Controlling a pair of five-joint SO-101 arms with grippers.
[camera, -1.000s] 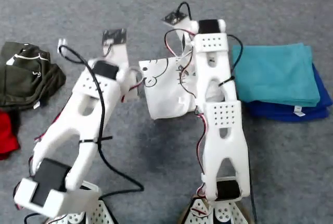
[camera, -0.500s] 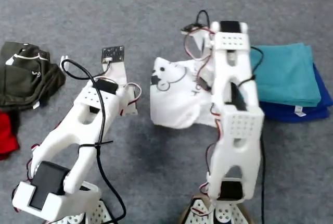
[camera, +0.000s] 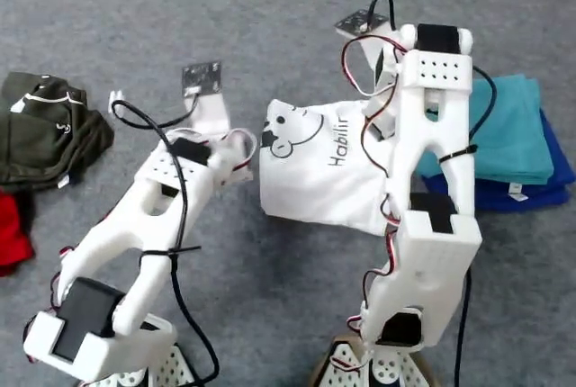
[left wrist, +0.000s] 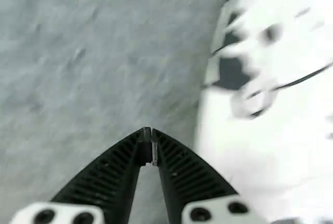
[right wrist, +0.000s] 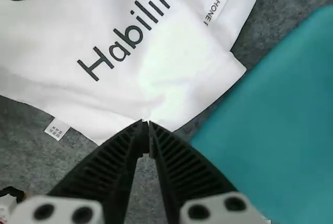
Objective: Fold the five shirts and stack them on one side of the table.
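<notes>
From above, the white shirt (camera: pixel 315 180) lies mid-way across the grey table (camera: pixel 270 36), loosely folded, with a bear outline and dark lettering facing up. Just to its right a folded teal shirt (camera: pixel 486 126) sits on a blue shirt (camera: pixel 526 191). Well to its left lie a crumpled dark green shirt (camera: pixel 45 130) and a red shirt (camera: pixel 11 229). At my left wrist, my left pincer (left wrist: pixel 147 153) is closed tip to tip, empty, over bare table beside the blurred white shirt (left wrist: pixel 260 161). At my right wrist, my right pincer (right wrist: pixel 145 135) is closed, empty, above the white shirt's (right wrist: pixel 130 57) edge, with the teal shirt (right wrist: pixel 281 130) close by.
</notes>
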